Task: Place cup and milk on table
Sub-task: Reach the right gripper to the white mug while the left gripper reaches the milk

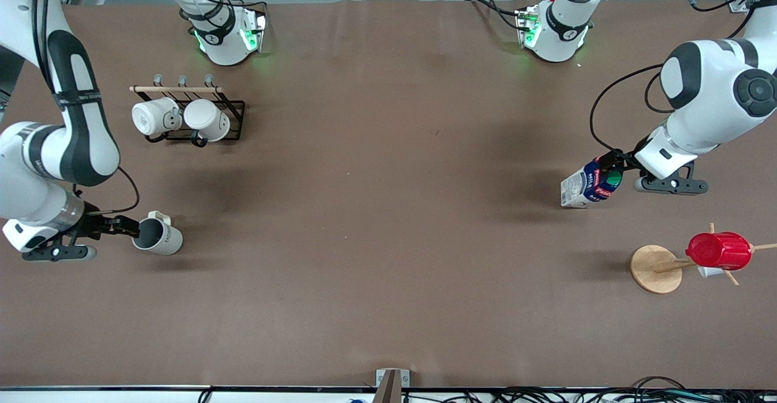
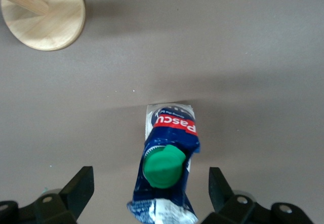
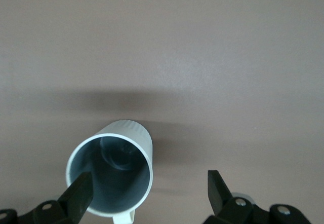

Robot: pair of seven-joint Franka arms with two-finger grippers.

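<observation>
The pale grey cup (image 1: 159,237) stands on the brown table (image 1: 388,209) at the right arm's end. My right gripper (image 1: 124,227) is open just above it. In the right wrist view the cup (image 3: 114,176) sits by one finger (image 3: 80,191), and the right gripper (image 3: 148,179) does not close on it. The blue and white milk (image 1: 590,186) with its green cap stands on the table at the left arm's end. My left gripper (image 1: 614,169) is open over its top. In the left wrist view the milk (image 2: 169,133) is between the fingers of the left gripper (image 2: 149,176), untouched.
A black rack (image 1: 209,115) with two white mugs (image 1: 155,116) stands farther from the front camera than the cup. A wooden stand (image 1: 655,268) holding a red ribbed cup (image 1: 719,250) is nearer the camera than the milk; its base shows in the left wrist view (image 2: 43,13).
</observation>
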